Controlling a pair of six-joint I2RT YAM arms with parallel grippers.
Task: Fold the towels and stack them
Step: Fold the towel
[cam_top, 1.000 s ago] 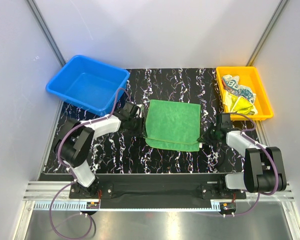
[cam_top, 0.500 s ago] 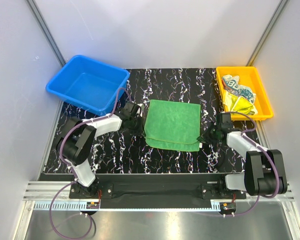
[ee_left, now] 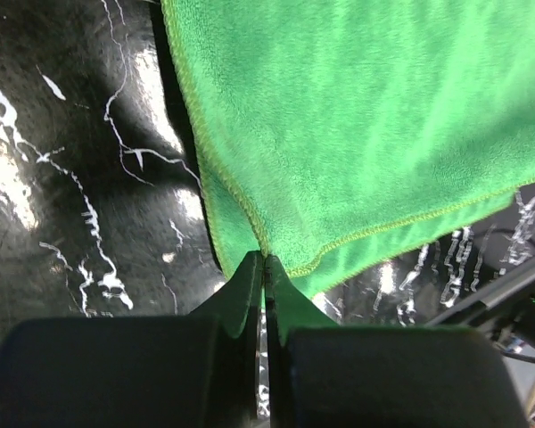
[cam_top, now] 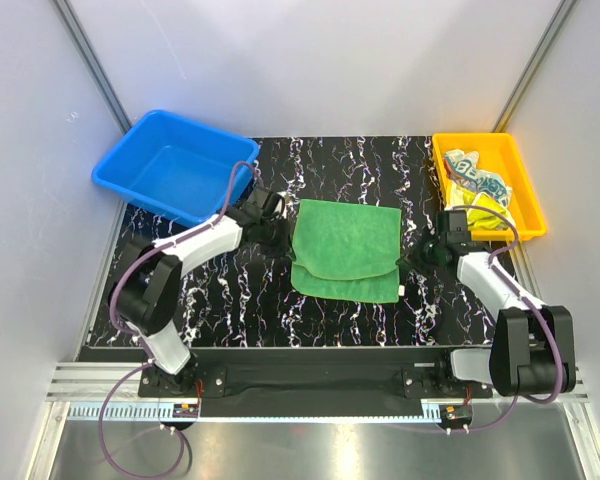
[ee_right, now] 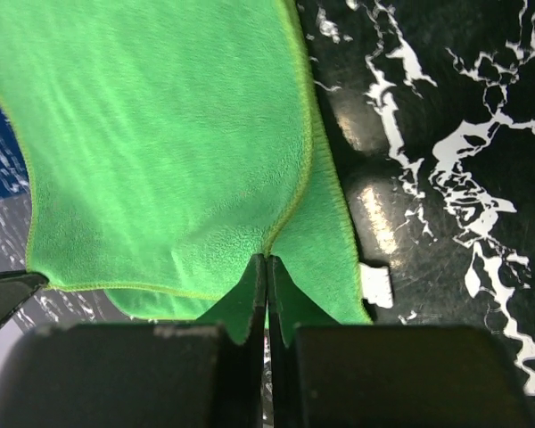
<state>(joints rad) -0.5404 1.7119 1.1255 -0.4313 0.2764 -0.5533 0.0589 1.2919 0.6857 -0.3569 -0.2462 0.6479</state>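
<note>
On the black, white-veined table (cam_top: 242, 292) between pale walls (cam_top: 320, 60), the green towel (cam_top: 345, 250) lies partly folded. The left gripper (ee_left: 264, 260) and right gripper (ee_right: 267, 260) each pinch its edge. Other towels (cam_top: 477, 187) fill the yellow tray (cam_top: 527, 190).

legible text: none | striped towel (cam_top: 476, 177) print: too small to read

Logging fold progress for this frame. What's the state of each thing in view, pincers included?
green towel: on the table, partly folded, one layer doubled over, held at both sides.
left pincer: shut on the green towel's edge.
right pincer: shut on the green towel's edge.
yellow towel: crumpled, unfolded, in the yellow bin.
striped towel: crumpled, unfolded, same bin.
blue bin: empty.
</note>
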